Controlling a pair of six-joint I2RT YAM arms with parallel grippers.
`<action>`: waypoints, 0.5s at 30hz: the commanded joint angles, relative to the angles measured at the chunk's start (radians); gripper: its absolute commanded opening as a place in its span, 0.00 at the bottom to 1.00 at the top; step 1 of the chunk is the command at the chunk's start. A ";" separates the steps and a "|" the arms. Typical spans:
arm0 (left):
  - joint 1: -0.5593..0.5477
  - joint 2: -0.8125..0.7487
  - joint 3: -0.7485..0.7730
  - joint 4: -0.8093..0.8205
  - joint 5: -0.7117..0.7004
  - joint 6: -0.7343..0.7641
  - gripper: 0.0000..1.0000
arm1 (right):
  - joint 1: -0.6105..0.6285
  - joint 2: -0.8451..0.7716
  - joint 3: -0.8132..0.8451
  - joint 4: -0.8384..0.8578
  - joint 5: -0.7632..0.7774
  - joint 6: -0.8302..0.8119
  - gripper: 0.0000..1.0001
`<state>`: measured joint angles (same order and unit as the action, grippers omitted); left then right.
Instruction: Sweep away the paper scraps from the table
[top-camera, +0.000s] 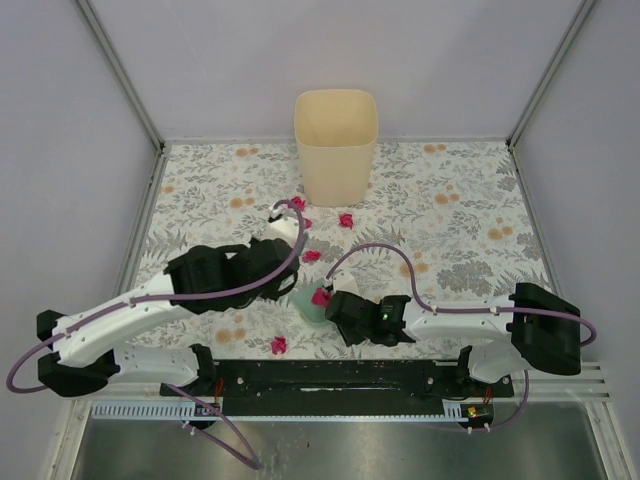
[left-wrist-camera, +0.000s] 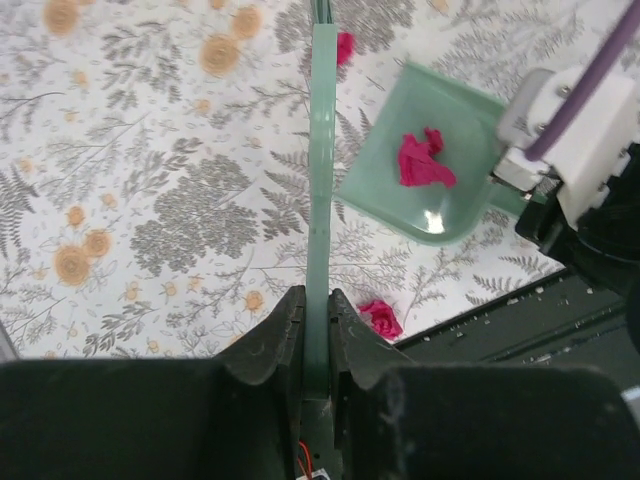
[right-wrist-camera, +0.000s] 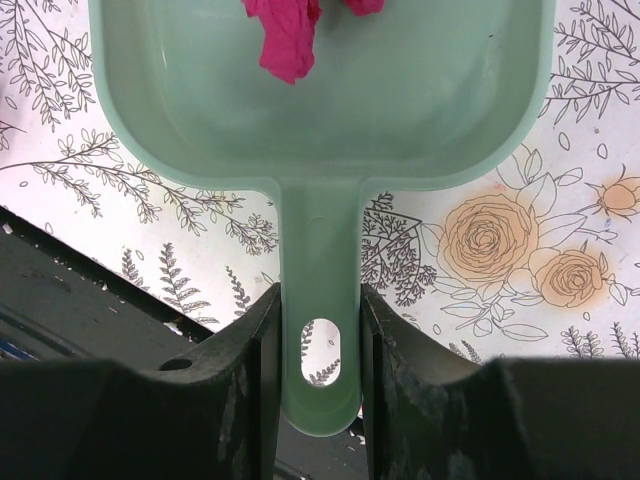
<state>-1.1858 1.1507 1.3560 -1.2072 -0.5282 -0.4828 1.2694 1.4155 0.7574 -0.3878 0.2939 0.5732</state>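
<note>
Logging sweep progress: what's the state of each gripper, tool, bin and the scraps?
Left gripper: shut on the brush handle.
Right gripper: shut on the dustpan handle.
Dustpan: held, with a paper scrap inside.
Bin: upright, open top.
Loose scraps: at least four lying on the table.

Paper scrap inside green dustpan

No legible text or labels.

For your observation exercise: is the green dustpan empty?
No, a crumpled magenta paper scrap lies inside the dustpan.
</note>
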 joint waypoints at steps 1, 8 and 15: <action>-0.003 -0.106 -0.018 -0.029 -0.177 -0.082 0.00 | -0.002 -0.024 0.046 -0.017 0.019 0.002 0.00; -0.001 -0.253 -0.168 -0.025 -0.200 -0.180 0.00 | -0.004 -0.065 0.143 -0.117 0.018 0.017 0.00; 0.000 -0.370 -0.304 0.007 -0.214 -0.237 0.00 | -0.007 -0.060 0.295 -0.219 0.047 0.017 0.00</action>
<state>-1.1854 0.8352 1.0973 -1.2388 -0.6960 -0.6666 1.2694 1.3762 0.9390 -0.5373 0.2966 0.5846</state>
